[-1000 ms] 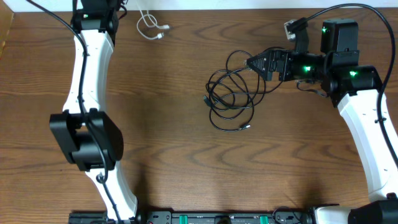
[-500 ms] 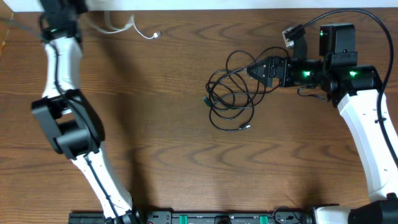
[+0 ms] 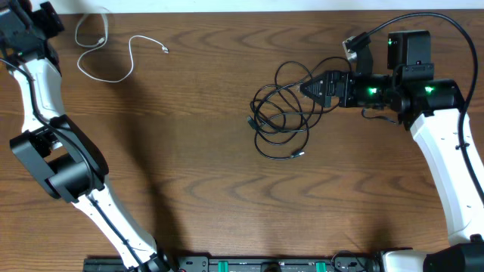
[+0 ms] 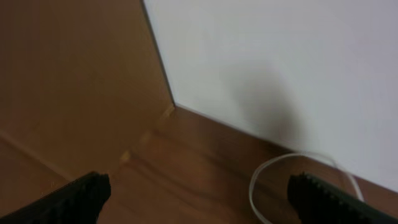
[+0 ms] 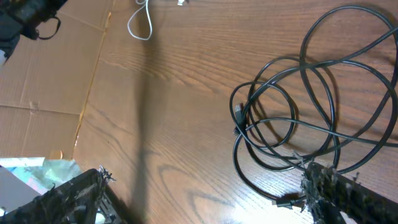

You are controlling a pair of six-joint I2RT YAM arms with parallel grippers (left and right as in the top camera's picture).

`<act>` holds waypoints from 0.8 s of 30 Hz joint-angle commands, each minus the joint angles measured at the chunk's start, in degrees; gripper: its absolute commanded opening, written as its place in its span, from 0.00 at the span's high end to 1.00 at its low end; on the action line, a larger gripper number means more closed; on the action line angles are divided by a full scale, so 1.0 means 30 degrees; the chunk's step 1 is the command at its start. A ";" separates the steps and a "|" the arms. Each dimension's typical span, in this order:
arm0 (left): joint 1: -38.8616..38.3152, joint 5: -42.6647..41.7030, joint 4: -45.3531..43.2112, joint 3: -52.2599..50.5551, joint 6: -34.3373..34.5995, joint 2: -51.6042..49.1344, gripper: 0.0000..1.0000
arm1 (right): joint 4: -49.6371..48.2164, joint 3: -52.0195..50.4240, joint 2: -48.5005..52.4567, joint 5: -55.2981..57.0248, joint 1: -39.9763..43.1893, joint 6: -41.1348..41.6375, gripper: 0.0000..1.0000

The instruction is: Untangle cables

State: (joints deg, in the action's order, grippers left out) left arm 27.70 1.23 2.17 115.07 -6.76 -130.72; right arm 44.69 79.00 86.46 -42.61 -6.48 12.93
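- The left pincer (image 4: 208, 196) has swung to the table's far-left corner; its jaws now stand wide apart, holding nothing.
- The white cable (image 3: 106, 57), bunched a second ago, lies in loose curves near that corner.
- The right pincer (image 3: 308, 86), open, has barely shifted above the tangled black cables (image 3: 281, 125) at centre-right.
- Brown wood-grain table (image 3: 197, 189); white wall (image 4: 280, 62) behind, cardboard (image 5: 43, 68) beside it.

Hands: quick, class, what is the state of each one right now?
Left hand: open, holding nothing; the white cable lies free.
Right hand: open, at the black cables, gripping nothing.
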 commanded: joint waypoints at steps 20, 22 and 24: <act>-0.2178 -0.3738 1.4061 -0.0328 0.8677 0.0175 0.04 | -0.0022 0.0087 -0.0277 -0.0109 -0.0372 -0.1137 0.01; -0.2718 -0.4160 1.3908 -0.0503 0.9537 0.0175 0.04 | 0.0007 0.0087 -0.0277 -0.0124 -0.0379 -0.1129 0.01; -0.3330 -0.4058 1.3457 -0.0517 0.9872 0.0087 0.04 | 0.0073 0.0087 -0.0277 -0.0131 -0.0379 -0.1129 0.01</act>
State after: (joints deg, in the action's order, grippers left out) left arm 20.10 -9.52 43.24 114.06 17.65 -130.72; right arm 44.77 79.00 86.46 -42.59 -7.01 10.90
